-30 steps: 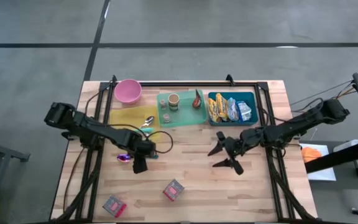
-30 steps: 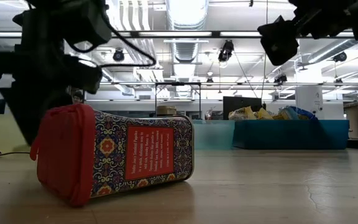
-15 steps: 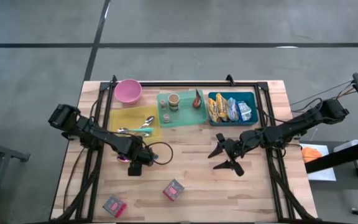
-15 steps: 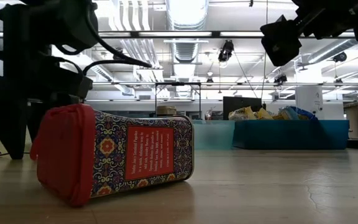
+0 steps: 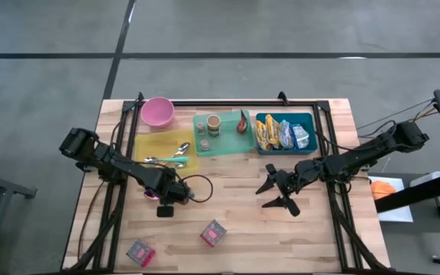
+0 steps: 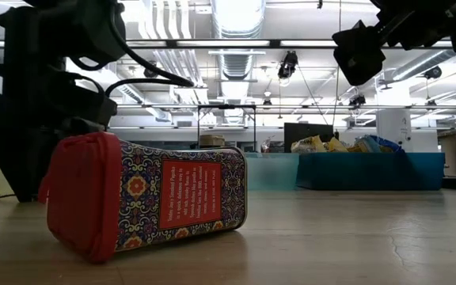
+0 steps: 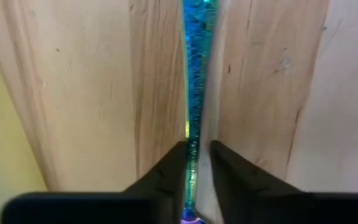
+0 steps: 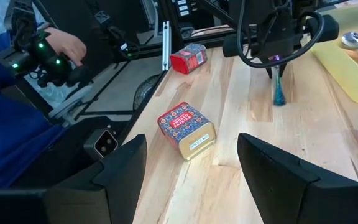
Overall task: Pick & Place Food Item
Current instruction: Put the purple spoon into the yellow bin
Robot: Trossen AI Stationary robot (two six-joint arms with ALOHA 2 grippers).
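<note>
Closing on a blue spoon handle [image 7: 194,93] on the table [image 5: 312,229], our left gripper [image 7: 194,163] sits at nine o'clock. Our right gripper [image 5: 279,191] hovers at three o'clock with jaws spread apart. Snack packets [image 5: 279,133] lie in the teal bin [image 5: 284,148] at one o'clock.

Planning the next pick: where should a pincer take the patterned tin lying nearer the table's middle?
Probably mid-body, across the two long flat sides of the patterned tin, coming straight down. It lies on its side, skewed to the edges of the table, so turn the wrist to match; nothing stands close beside it.
</note>
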